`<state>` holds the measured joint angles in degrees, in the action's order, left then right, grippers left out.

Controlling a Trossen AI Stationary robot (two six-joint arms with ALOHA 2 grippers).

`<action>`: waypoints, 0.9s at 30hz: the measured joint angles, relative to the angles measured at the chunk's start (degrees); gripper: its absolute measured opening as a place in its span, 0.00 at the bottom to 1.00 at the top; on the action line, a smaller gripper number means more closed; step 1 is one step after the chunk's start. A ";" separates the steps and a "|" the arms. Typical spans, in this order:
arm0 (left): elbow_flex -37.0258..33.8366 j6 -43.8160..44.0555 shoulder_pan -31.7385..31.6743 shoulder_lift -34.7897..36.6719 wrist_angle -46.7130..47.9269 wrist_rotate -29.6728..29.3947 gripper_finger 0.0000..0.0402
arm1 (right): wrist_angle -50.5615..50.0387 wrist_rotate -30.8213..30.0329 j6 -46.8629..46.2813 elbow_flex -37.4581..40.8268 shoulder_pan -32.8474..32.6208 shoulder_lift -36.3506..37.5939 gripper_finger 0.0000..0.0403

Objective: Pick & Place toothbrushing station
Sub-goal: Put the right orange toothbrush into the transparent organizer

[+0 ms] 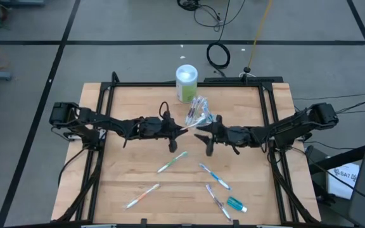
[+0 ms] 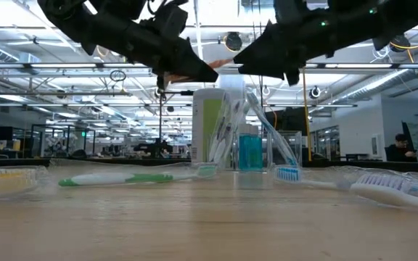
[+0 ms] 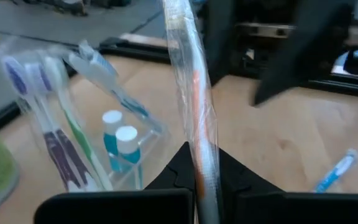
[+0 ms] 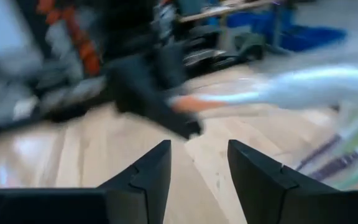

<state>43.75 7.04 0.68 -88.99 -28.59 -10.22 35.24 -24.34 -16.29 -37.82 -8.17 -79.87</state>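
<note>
Left wrist view shows a wrapped orange-pink toothbrush pinched between the left gripper's closed fingers, its long axis running straight out from the jaws toward the clear plastic container. It looks light and stiff, but the crinkly wrapper is probably slippery, so a firm pinch low on the handle, as here, seems the safest hold. In the high view the brush's free end points at the container, which holds brushes and teal tubes upright and stands just in front of the green-and-white canister. The container is rigid but would likely shift if nudged. The right gripper hovers on the container's other side, fingers parted and holding nothing. Nearer the table's front edge than the container, loose toothbrushes and one teal tube lie flat, well apart from it.
</note>
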 joint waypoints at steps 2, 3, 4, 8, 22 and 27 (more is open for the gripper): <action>0.00 -0.53 0.71 0.00 -0.69 -1.75 0.04 | 1.34 -2.40 -6.40 -0.04 1.06 -1.05 0.37; 0.00 -0.56 1.09 0.00 -0.82 -2.81 0.05 | 1.77 -3.02 -8.60 -0.04 1.55 -1.82 0.36; 0.00 -0.63 1.46 0.00 -0.93 -3.85 0.06 | 2.09 -3.44 -9.98 -0.03 2.07 -2.48 0.36; 0.00 -2.68 2.51 0.00 -1.34 -5.38 0.03 | 9.88 2.08 -8.40 -0.04 3.81 -5.08 0.37; 0.00 -2.38 2.96 0.05 -1.78 -9.49 0.04 | 16.86 9.62 -5.09 0.00 4.42 -7.28 0.36; 0.00 -2.29 3.01 0.04 -1.89 -9.48 0.03 | 18.84 9.40 -5.44 0.00 5.29 -7.28 0.37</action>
<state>43.75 4.75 3.69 -88.95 -30.48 -19.70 54.08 -14.94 -21.73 -37.82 -2.87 -87.15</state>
